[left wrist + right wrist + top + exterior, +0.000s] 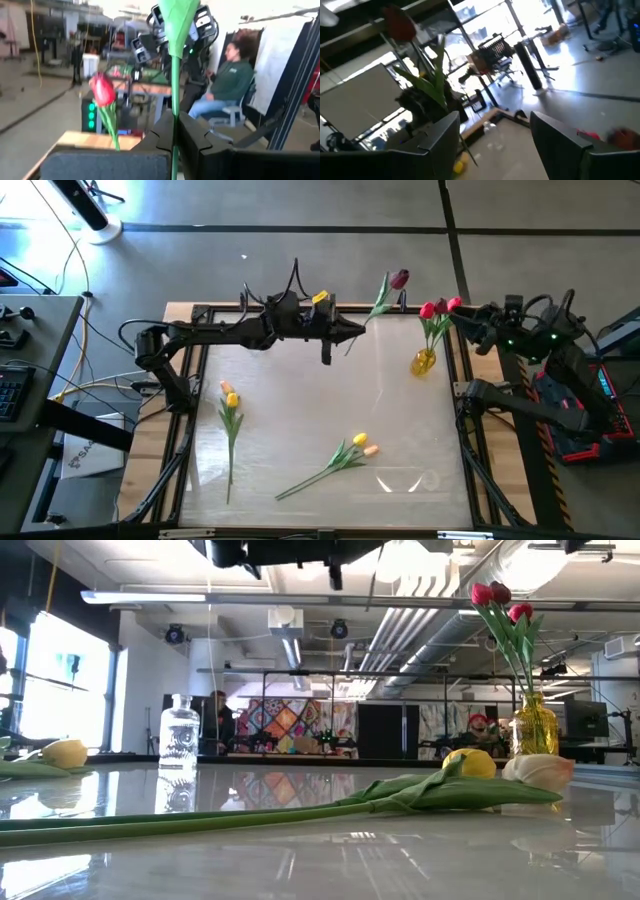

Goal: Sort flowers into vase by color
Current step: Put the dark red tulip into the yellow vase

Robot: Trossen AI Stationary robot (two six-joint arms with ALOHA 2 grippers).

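1. Seen from above, the left gripper (352, 331) reaches along the table's far edge, clamped on the stem of a dark maroon tulip (399, 278) whose head sticks out beyond that edge. The right gripper (470, 318) hangs near the far right corner with its fingers apart, holding nothing, just beside the red tulips (436, 309) standing in the yellow vase (423, 362). 2 tulips, one yellow and one peach-orange, lie on the left of the table (300, 420), and 2 more, the yellow pair (363, 444), lie near the middle front.
2. At table height, the pair's heads (505, 766) rest on the glossy top with their stems running left. The yellow vase (535, 724) stands behind with red tulips (498, 596) upright, and a clear glass bottle (179, 737) stands far left.
3. In the left wrist view, the green stem (174, 100) runs straight up between the closed fingers (192, 145); a seated person (227, 82) shows beyond the table.
4. In the right wrist view, the 2 dark fingers (440, 137) stand wide apart, with the maroon tulip (400, 24) beyond them.
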